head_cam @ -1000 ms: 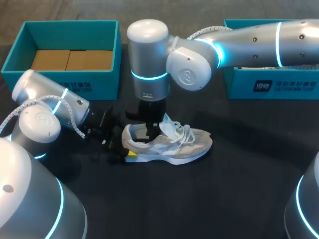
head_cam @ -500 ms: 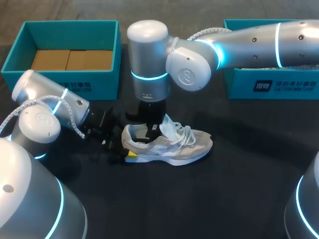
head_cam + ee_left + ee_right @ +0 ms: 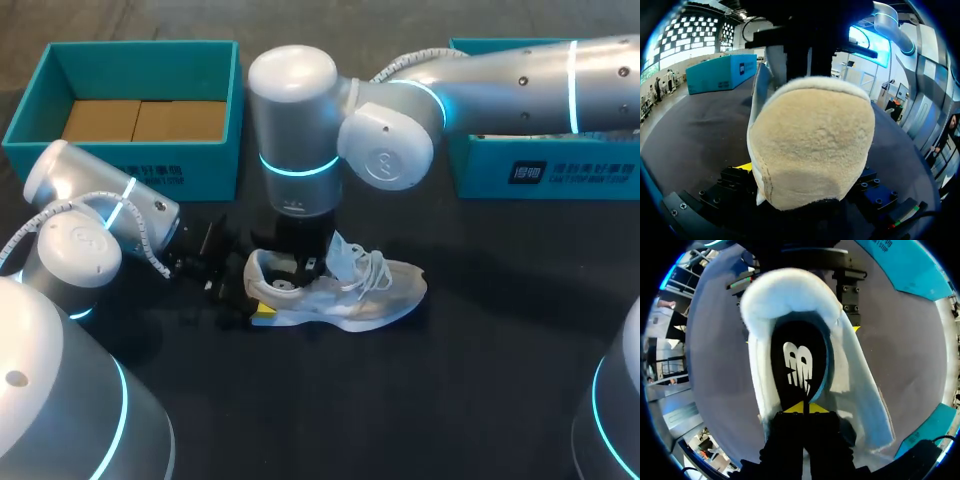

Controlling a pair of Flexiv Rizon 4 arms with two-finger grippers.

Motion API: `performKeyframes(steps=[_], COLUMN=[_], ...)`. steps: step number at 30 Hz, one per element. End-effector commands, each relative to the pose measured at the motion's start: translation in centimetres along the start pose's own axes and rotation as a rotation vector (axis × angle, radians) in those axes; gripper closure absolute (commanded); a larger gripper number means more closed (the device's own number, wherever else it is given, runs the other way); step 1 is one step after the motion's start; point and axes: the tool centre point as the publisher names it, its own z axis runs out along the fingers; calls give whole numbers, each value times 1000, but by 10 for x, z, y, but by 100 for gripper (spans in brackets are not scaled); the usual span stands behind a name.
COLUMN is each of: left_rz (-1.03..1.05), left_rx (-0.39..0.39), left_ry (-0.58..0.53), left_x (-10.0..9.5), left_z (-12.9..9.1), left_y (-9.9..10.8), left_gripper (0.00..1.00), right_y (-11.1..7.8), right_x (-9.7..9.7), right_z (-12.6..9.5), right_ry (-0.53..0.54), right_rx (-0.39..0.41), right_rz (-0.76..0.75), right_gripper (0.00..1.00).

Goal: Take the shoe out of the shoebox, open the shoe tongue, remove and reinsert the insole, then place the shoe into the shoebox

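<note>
Lying on its sole near the middle of the dark worktop (image 3: 480, 350), the shoe (image 3: 345, 292) is pointing its toe toward my right in the head view, with the left shoebox (image 3: 140, 170) and the right shoebox (image 3: 560, 168), both teal, standing behind it and apart from it. The right arm (image 3: 500, 85) is hanging upright over the heel opening, its jaws reaching down into the shoe, while the left arm (image 3: 95, 215) is lying low at the heel. The upper is showing pale grey and cream, with white laces loose and the tongue standing up. The left wrist view is filling with the rounded beige suede heel, which the left jaws are gripping from both sides, low down. The right wrist view is showing the inside most clearly. There the black insole (image 3: 800, 365) with its white print is lying within the white padded collar, and the right jaws' yellow tips are pressing together on it with only a thin line between them. Whether they are pinching it I cannot tell.
</note>
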Motion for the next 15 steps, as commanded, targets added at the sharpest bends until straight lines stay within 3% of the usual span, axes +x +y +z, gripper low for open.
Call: performKeyframes(steps=[1, 15], left_rz=[-2, -2], left_rx=[-2, -2], left_ry=[-1, -1], left_x=[-4, -4], left_z=[3, 3], left_y=[4, 4], left_gripper=[100, 100], right_y=[-9, -10], right_x=[6, -1], right_z=[-15, -25], right_ry=[-40, -102], right_rx=[-6, -28], right_rz=[7, 39], right_gripper=[100, 100])
